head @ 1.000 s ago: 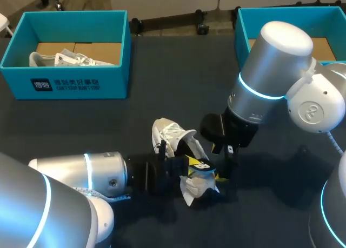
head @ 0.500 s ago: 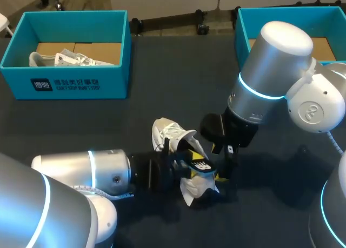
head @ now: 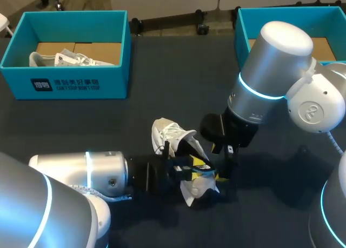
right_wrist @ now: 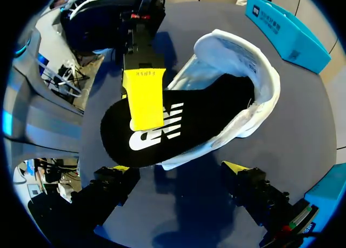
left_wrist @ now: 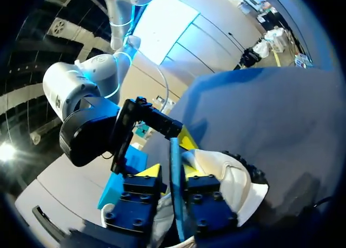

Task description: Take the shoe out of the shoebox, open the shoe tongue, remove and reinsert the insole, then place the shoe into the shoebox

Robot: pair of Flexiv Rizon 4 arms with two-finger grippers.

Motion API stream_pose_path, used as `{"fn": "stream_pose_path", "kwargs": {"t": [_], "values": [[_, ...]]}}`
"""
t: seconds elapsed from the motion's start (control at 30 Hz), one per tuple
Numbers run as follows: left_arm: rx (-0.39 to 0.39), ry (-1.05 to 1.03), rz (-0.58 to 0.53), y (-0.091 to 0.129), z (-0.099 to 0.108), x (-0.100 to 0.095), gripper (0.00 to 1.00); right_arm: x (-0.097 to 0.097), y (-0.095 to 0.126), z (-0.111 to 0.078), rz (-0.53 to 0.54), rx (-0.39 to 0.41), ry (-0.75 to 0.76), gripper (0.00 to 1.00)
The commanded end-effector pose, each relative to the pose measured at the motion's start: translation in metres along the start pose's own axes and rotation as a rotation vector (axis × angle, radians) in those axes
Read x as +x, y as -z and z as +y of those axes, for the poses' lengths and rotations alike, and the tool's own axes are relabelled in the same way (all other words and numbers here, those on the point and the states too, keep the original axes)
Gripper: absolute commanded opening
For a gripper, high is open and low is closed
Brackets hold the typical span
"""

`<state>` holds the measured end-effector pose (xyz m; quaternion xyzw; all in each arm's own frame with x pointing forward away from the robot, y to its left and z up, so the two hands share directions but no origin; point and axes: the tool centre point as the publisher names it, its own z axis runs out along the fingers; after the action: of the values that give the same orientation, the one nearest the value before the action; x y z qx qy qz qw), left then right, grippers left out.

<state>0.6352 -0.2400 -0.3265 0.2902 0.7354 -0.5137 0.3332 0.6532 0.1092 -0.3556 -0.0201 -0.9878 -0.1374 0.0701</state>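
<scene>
Shoe [head: 172,134] stands upright on the desk [head: 162,69], lower centre. Left end effector [head: 194,164] pinches the black insole [right_wrist: 178,126], which is half inside the shoe. Right end effector [right_wrist: 175,169] hangs above, spread wide and empty. Insole step, likely. Next move needs the shoe steadied.

The dark tabletop [head: 178,69] carries a teal shoebox [head: 70,86] at its far left corner, a second teal box [head: 242,29] at its far right corner, and a white shoe [head: 170,133] near the middle, toward the near edge.
</scene>
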Motion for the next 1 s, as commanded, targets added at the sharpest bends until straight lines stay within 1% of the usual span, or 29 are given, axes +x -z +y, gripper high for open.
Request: {"fn": "stream_pose_path", "kwargs": {"t": [0.03, 0.27, 0.37, 0.5, 0.6, 0.63, 0.67, 0.7, 0.77, 0.8, 0.9, 1.0], "values": [[-0.016, -0.022, 0.006, -0.003, 0.003, 0.002, 0.00, 0.000, -0.002, 0.001, -0.001, 0.002, -0.001, 1.00], [-0.095, -0.059, 0.006, -0.005, 0.024, 0.003, 0.00, 0.000, -0.002, 0.001, -0.001, 0.002, -0.001, 1.00], [-0.114, -0.055, 0.012, -0.005, 0.032, 0.003, 0.00, 0.000, -0.002, 0.001, -0.001, 0.002, -0.001, 1.00], [-0.122, -0.052, 0.013, -0.003, 0.036, 0.004, 0.00, 0.000, -0.002, 0.001, -0.001, 0.002, -0.001, 1.00], [-0.108, -0.032, 0.008, 0.001, 0.032, 0.003, 0.00, 0.000, -0.002, 0.001, -0.001, 0.002, -0.001, 1.00], [-0.099, -0.024, 0.010, 0.002, 0.030, 0.003, 0.12, 0.000, -0.002, 0.001, -0.001, 0.002, -0.001, 1.00], [-0.093, -0.020, 0.009, 0.003, 0.028, 0.003, 0.20, 0.000, -0.002, 0.001, -0.001, 0.002, -0.001, 1.00], [-0.081, -0.010, 0.010, 0.004, 0.025, 0.002, 0.25, 0.000, -0.002, 0.001, -0.001, 0.002, -0.001, 1.00], [-0.070, -0.004, 0.010, 0.005, 0.020, 0.002, 0.29, 0.000, -0.002, 0.001, -0.001, 0.002, -0.001, 1.00], [-0.050, 0.014, 0.013, 0.006, 0.017, 0.001, 0.31, 0.000, -0.002, 0.001, -0.001, 0.002, -0.001, 1.00], [-0.018, 0.031, 0.019, 0.008, 0.011, 0.000, 0.33, 0.000, -0.002, 0.001, -0.001, 0.002, -0.001, 1.00], [-0.001, 0.037, 0.025, 0.009, 0.005, 0.000, 0.33, 0.000, -0.002, 0.001, -0.001, 0.002, -0.001, 1.00]]}}
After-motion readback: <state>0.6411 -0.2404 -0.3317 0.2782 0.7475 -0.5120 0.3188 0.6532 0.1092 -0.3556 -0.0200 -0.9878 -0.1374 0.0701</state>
